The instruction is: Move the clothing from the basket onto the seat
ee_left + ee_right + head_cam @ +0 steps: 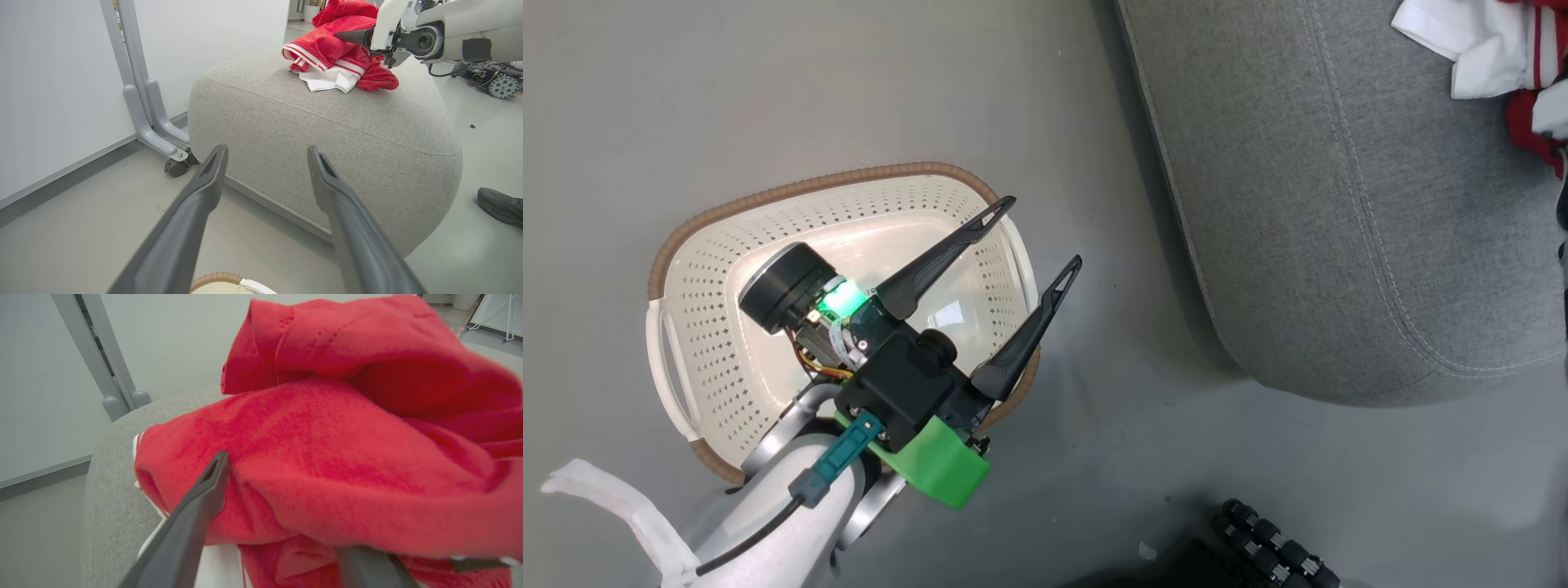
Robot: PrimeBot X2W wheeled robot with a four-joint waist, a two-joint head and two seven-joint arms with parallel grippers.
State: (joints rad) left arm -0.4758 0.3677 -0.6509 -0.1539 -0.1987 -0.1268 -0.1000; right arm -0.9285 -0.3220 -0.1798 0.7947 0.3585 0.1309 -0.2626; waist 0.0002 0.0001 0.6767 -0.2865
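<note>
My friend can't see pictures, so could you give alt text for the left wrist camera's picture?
Red and white clothing lies heaped on top of a grey seat, with the robot's right gripper against the pile. In the foreground the left gripper's two dark fingers stand open above the basket rim; a dark shoe shows at the right edge.

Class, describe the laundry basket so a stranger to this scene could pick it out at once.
Start at the big grey seat with red clothing on top. On the floor to its left, in the head view, sits an oval basket. Its cream perforated walls and brown woven-look rim set it apart.
</note>
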